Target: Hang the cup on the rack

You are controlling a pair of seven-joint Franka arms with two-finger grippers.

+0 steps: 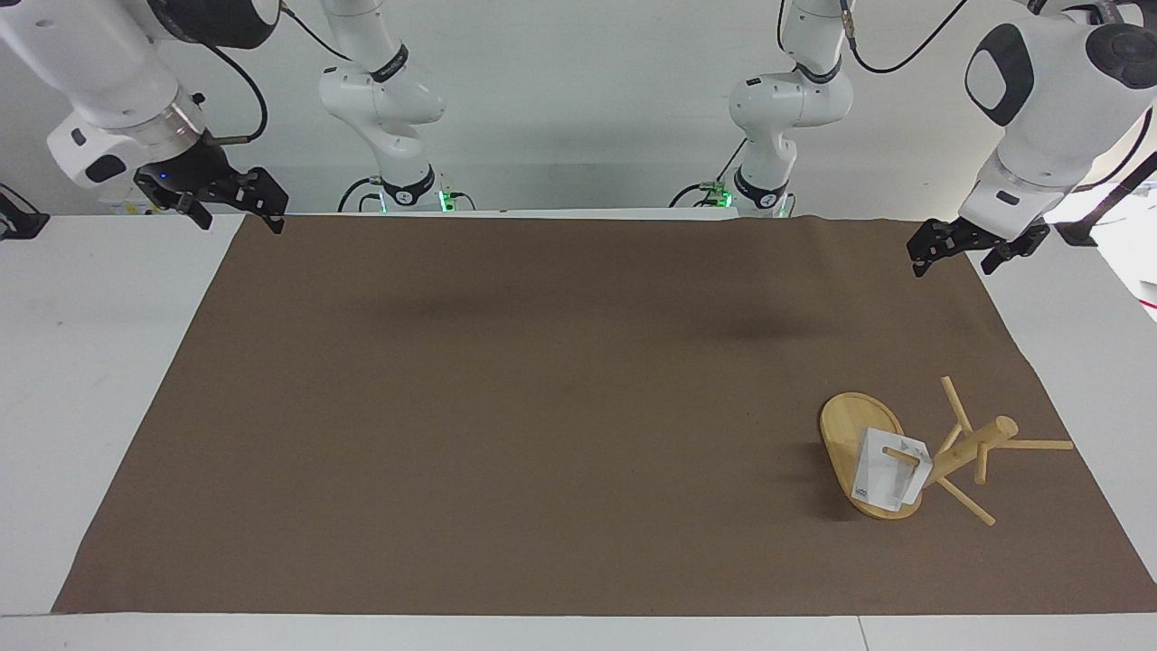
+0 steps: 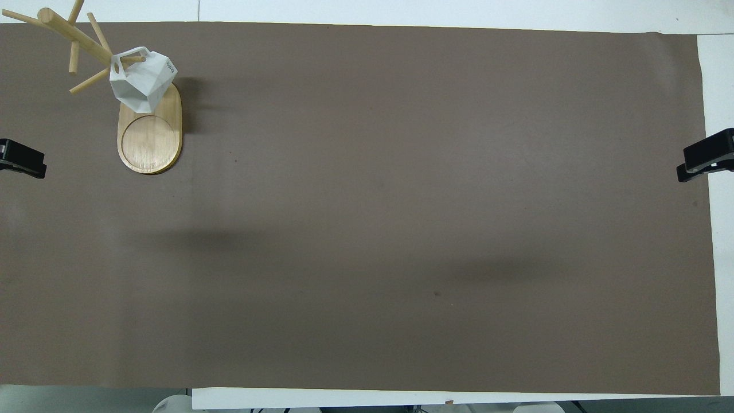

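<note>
The white faceted cup hangs by its handle on a peg of the bamboo rack, over the rack's oval base. It also shows in the overhead view, with the base under it. The rack stands toward the left arm's end of the table. My left gripper is open and empty, raised over the mat's corner at the robots' edge, well apart from the rack. Only its tip shows in the overhead view. My right gripper is open and empty, raised over the other corner, and waits.
A brown mat covers most of the white table. Nothing else lies on it. Black clamps sit at the table's corners by the robots.
</note>
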